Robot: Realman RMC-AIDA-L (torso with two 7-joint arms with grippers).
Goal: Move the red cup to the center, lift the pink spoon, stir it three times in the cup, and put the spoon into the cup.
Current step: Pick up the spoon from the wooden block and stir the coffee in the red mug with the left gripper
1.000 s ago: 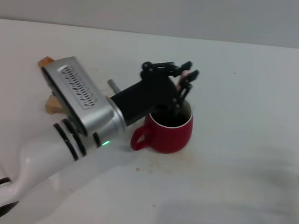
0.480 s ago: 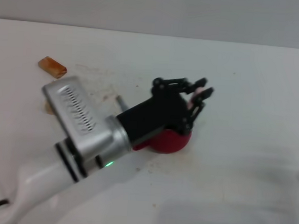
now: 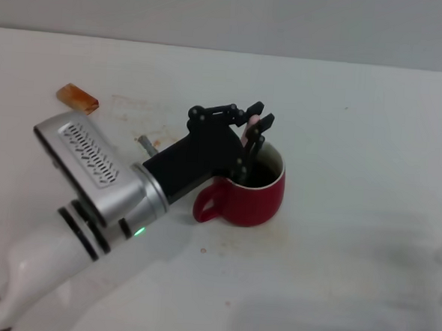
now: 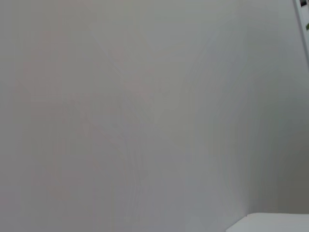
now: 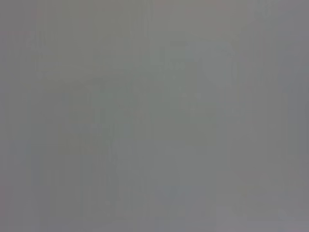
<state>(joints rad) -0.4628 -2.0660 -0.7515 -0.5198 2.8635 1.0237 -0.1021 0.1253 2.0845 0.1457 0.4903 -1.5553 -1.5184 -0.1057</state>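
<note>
Frame centre: left gripper (image 3: 255, 126) pinches the pink spoon (image 3: 250, 124), handle up, bowl dipping straight down into the red cup (image 3: 254, 194).

Left gripper (image 3: 255, 130) over near-left rim of red cup (image 3: 251, 191), fingers closed on pink spoon (image 3: 249, 127). Only bit of pink handle peeks out between black fingers, spoon end dipping toward dark liquid in cup. Cup sits on white table (image 3: 353, 218), loop handle pointing left toward arm. Tan wooden block (image 3: 77, 97) lying well apart at far left. Few brownish stains on table near it.
</note>
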